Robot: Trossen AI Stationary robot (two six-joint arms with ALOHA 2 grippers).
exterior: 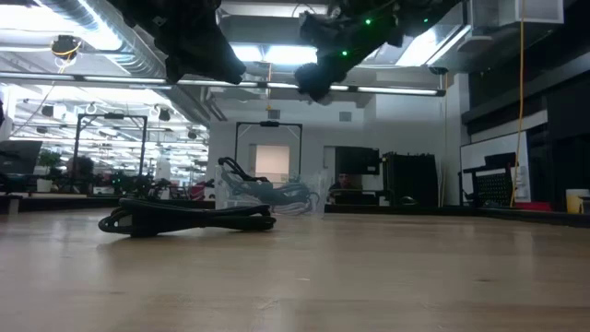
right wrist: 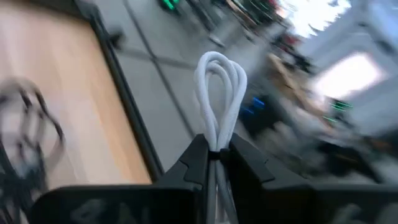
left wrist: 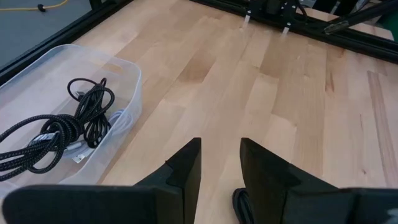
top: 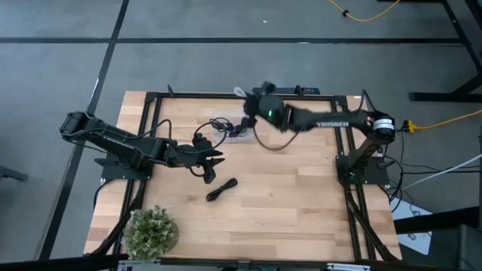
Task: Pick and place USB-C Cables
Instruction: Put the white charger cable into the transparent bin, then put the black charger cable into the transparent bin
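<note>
- Right gripper (right wrist: 216, 163) raised above the far middle of the table (top: 301, 203), near the clear plastic bin (left wrist: 127, 81); fingers pinched tight on the white USB-C cable (right wrist: 219, 93), its looped end sticking out past the fingertips.
- In the high view, same right gripper (top: 250, 113) at the end of an arm reaching leftward from the right side, a pale tip of the white cable (top: 239, 92) just visible beyond it.
- In the low view, right gripper (exterior: 315, 81) hanging high over the wood, well clear of the surface.
- Left gripper (top: 213, 165) over the left-middle of the table, raised well above the board; fingers (left wrist: 186, 168) parted by a narrow gap, nothing between them.
- One black USB-C cable (top: 221, 190) lying loose on the bare wood just nearer than the left gripper, not touched by it; seen in the low view as a flat dark bundle (exterior: 189, 218) on the tabletop, and in the left wrist view as a dark sliver (left wrist: 240, 202) under the left fingers.
- Two more black cables (left wrist: 59, 127) coiled inside the clear bin, tangled against each other; same bundle in the high view (top: 223, 125) at the far middle of the table, left of the right gripper.
- Small potted plant (top: 150, 230) at the near left corner, well apart from both arms.
</note>
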